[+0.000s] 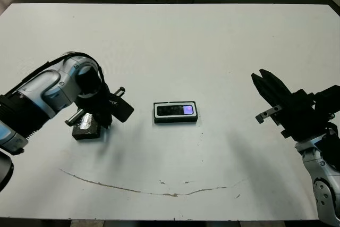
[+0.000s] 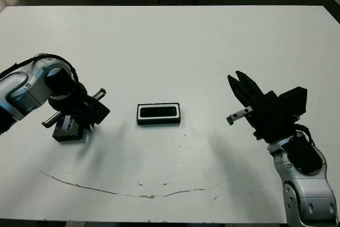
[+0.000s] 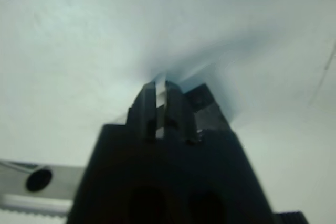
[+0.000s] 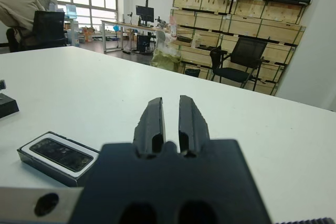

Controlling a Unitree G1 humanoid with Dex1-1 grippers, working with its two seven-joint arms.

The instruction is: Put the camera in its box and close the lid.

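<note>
Left gripper [image 1: 100, 116] down at lid [image 1: 86, 129], far left of table [image 1: 170, 41]; fingers nearly together with thin gap, lid just beyond tips (actual grasp: can't tell, wrist view blurred). Centre: camera [image 1: 176, 110] already lying in box [image 1: 176, 119], purple spot facing up. Right gripper [image 1: 265, 86] well apart from box, raised, fingers close together, holding nothing. Judgement: insertion done; left: bring lid over box, close.

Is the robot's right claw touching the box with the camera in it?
Apart. The left eye view shows bare white table between the right gripper and the box, where the camera lies.
</note>
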